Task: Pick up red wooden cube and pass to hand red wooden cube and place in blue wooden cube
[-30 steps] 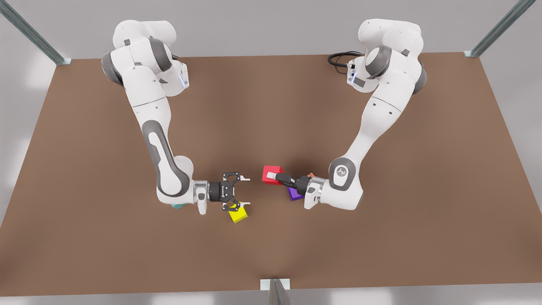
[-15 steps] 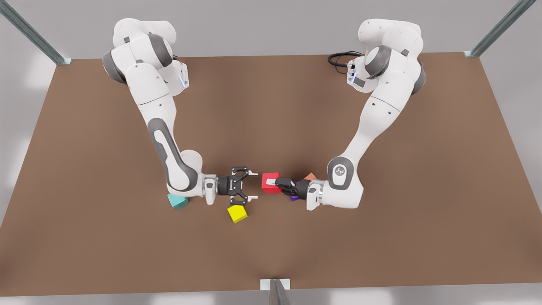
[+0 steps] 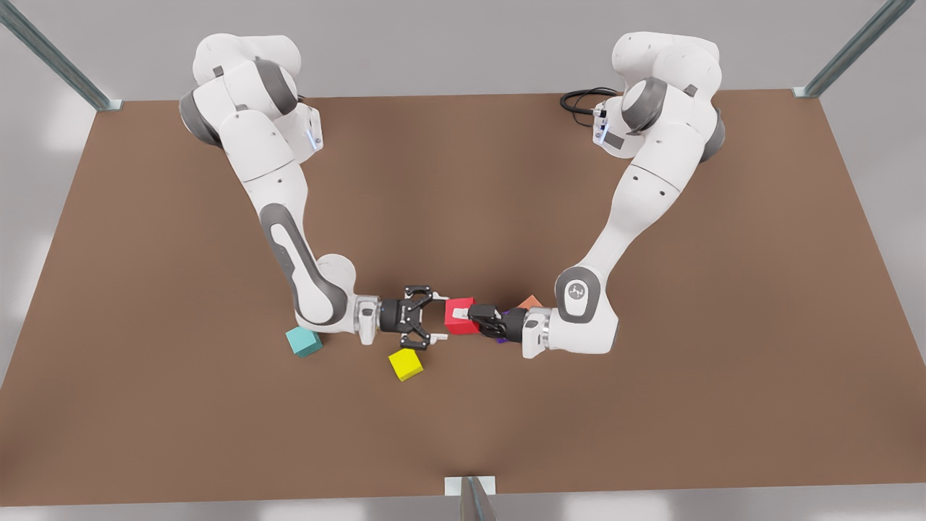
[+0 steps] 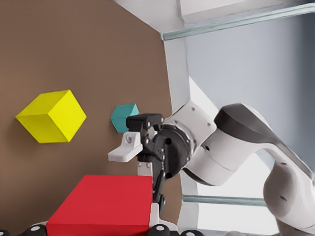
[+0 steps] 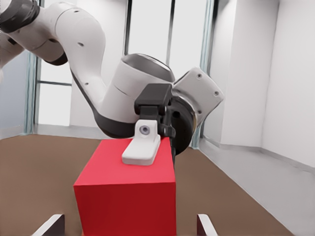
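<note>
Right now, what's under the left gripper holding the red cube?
Below the left gripper, shut on the red wooden cube, a purple cube's sliver and a salmon-orange cube's corner peek out. The gripper covers the rest of both.

A wide brown table [image 3: 463, 181] with a plain matte top takes up most of the front view. Metal frame posts [image 3: 54, 54] slant away from its far corners, and another post meets a pale bracket [image 3: 469, 485] at the middle of its near edge. A grey floor lies behind. A black cable [image 3: 582, 98] coils near the far edge. The right wrist view looks toward tall bright windows [image 5: 147, 44] and white walls.
</note>
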Tool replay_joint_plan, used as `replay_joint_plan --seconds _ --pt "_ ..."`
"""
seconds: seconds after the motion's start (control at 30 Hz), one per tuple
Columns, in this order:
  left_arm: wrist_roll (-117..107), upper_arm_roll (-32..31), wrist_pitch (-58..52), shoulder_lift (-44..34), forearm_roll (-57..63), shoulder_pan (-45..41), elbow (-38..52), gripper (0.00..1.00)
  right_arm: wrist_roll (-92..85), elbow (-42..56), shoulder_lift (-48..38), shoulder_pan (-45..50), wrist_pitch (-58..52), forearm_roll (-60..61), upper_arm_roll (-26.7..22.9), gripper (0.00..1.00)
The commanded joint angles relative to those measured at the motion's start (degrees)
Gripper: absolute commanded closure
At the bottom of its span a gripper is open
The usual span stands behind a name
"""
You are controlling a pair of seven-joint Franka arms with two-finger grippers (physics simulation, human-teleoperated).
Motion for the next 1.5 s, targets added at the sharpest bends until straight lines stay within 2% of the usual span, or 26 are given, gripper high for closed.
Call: replay_joint_plan --seconds 0.0,0.67,0.7,0.73,0.77,0.83,0.87,0.97,1.13,1.23,1.33,1.4,1.43,1.47 --pt "3.46 -0.1 -0.07 -0.06 -0.52 0.0 0.02 0.35 -5.21 0.04 0.09 -0.1 0.42 0.26 0.33 0.01" --pt "3.38 -0.54 0.81 0.9 -2.8 -1.14 0.02 0.35 -5.03 3.12 2.63 -0.18 5.43 2.11 4.46 0.02" --pt "3.29 -0.54 0.81 0.9 -2.8 -1.14 0.02 0.35 -5.03 3.12 2.63 -0.18 5.34 2.11 4.46 0.14" --pt "3.38 -0.54 0.81 0.9 -2.8 -1.23 0.02 0.35 -5.03 3.12 2.63 -0.18 5.51 2.11 4.46 0.42" --pt "3.38 -0.54 0.81 0.9 -2.8 -1.23 0.02 0.34 -5.03 3.12 2.63 -0.27 5.6 2.11 4.46 0.48" --pt "3.38 -0.54 0.81 0.9 -2.8 -1.23 0.02 0.34 -4.94 3.03 2.63 -0.54 5.6 2.11 4.46 0.47" --pt "3.38 -0.54 0.81 0.99 -2.8 -1.23 0.02 0.22 -4.94 3.03 2.63 -0.54 5.6 2.02 4.46 0.47" --pt "3.38 -0.54 0.81 0.9 -2.8 -1.23 0.02 0.0 -4.85 3.03 2.46 -0.8 5.25 2.02 4.46 0.47" --pt "3.38 -0.36 0.9 0.64 -2.37 -0.97 0.02 0.0 -4.77 2.68 2.28 -1.24 4.99 1.93 4.46 0.46" --pt "3.46 -0.36 0.2 0.29 -1.66 2.11 -0.07 0.0 -4.68 2.5 2.19 -1.24 4.99 1.93 4.46 0.45" --pt "1.01 -0.36 -6.74 -0.68 1.41 6.67 -0.07 0.0 -4.24 2.06 0.7 -4.22 4.46 -1.23 4.11 0.45" --pt "-2.59 -0.45 -14.65 -2.7 5.8 11.95 0.02 0.0 -4.24 -0.75 -1.67 -6.95 4.63 -11.15 2.62 0.45" --pt "-7.34 -0.45 -18.78 -4.72 12.65 14.41 0.11 0.0 -4.15 -0.93 -2.9 -6.95 4.55 -19.15 -0.01 0.45" --pt "-13.14 -0.36 -28.69 -8.49 26.08 17.83 0.11 0.0 -3.1 -3.03 -5.36 -6.78 4.55 -27.24 -2.83 0.45"
